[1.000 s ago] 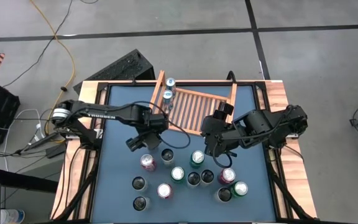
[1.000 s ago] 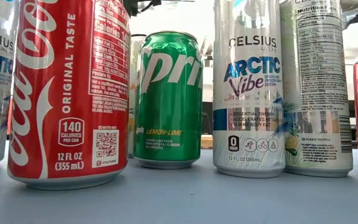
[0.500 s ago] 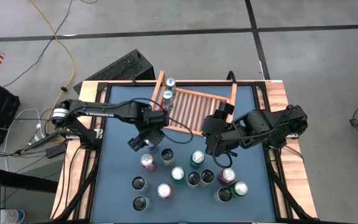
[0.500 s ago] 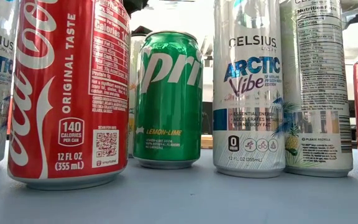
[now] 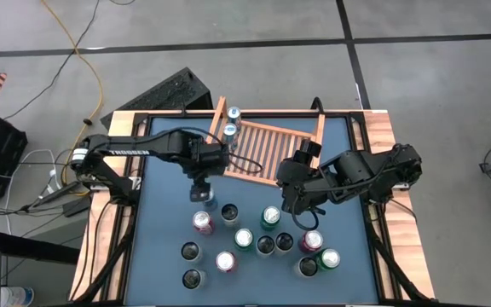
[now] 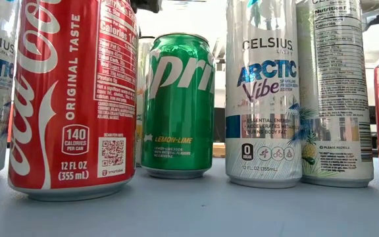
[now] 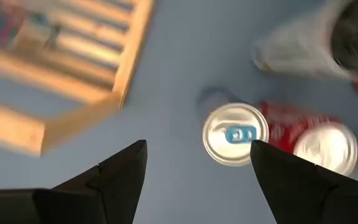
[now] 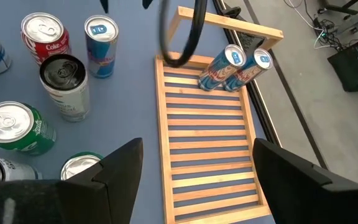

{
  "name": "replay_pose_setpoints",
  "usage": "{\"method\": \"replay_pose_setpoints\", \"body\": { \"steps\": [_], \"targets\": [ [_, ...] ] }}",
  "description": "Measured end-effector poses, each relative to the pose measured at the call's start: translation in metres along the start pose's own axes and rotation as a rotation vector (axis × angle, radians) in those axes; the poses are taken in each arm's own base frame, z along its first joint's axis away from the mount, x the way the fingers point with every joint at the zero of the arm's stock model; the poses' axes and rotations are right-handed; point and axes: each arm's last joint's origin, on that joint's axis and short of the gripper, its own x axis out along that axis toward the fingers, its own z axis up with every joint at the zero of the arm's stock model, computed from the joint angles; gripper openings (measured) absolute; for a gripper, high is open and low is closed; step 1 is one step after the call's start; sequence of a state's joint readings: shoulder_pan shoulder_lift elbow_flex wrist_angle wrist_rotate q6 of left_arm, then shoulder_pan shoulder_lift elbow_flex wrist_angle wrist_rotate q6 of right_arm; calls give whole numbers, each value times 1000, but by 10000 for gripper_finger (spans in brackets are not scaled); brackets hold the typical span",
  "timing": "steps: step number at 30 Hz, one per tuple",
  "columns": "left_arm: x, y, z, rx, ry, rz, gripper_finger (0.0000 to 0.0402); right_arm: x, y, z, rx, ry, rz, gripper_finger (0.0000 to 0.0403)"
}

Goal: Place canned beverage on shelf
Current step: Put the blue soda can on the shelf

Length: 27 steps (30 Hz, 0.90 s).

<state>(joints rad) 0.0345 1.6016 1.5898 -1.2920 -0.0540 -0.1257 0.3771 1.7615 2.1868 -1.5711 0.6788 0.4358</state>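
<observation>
Left gripper [image 5: 201, 194] spread above blue can [image 7: 235, 134] beside shelf [image 8: 207, 149] edge; right gripper [image 8: 197, 180] spread.

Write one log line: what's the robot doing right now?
left gripper: open above blue can | right gripper: open, waiting | shelf: two cans

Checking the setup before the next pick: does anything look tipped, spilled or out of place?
Nothing stands out. Two slim cans stand side by side in a far corner of the shelf, and the cans on the table are upright with no spill visible.
</observation>
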Motion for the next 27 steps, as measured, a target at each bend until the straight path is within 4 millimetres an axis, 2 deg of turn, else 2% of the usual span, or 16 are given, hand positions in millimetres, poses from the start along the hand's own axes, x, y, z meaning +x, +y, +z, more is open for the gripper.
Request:
{"method": "replay_pose_setpoints", "body": {
  "steps": [5,15,22,27],
  "targets": [
    [-1,-9,-3,-322,0,44,273,0,0,0,-2,0,1,291],
    [5,-24,-8,-729,-23,98,273,0,1,0,-14,-1,1,291],
    [6,-28,-8,-782,-41,106,273,0,1,0,-28,-1,2,291],
    [16,-33,-4,-778,4,84,273,0,1,0,-28,0,2,291]
  ]
}}
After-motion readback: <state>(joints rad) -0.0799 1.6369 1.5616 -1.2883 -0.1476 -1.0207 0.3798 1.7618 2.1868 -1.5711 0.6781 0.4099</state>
